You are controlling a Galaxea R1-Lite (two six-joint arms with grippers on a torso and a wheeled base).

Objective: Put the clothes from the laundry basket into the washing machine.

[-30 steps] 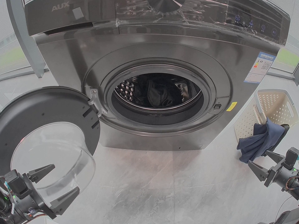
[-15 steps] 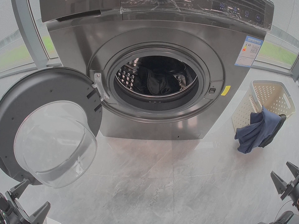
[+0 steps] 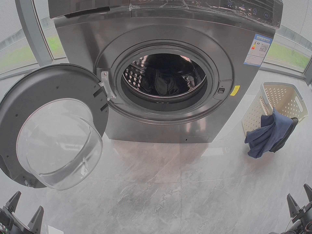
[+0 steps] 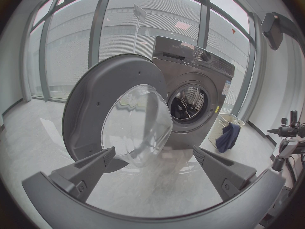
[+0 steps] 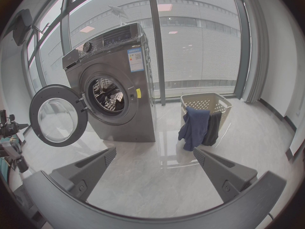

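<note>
The grey washing machine (image 3: pixel 169 23) stands ahead with its round door (image 3: pixel 52 124) swung open to the left. Dark clothes (image 3: pixel 164 82) lie inside the drum. A cream laundry basket (image 3: pixel 282 98) sits on the floor right of the machine, with a navy garment (image 3: pixel 268 134) and a black one (image 3: pixel 286 135) draped over its front rim. My left gripper (image 3: pixel 26 208) is open at the lower left, well back from the door. My right gripper (image 3: pixel 300 197) is open at the lower right, short of the basket, holding nothing.
Grey tiled floor (image 3: pixel 169 186) spreads between me and the machine. The open door juts out over the floor on the left. Glass walls (image 5: pixel 197 38) and window posts stand behind the machine and basket.
The whole head view has pulled back from the machine, so the camera moved. Both grippers have dropped toward the lower corners, still open, and the right one is farther from the navy garment.
</note>
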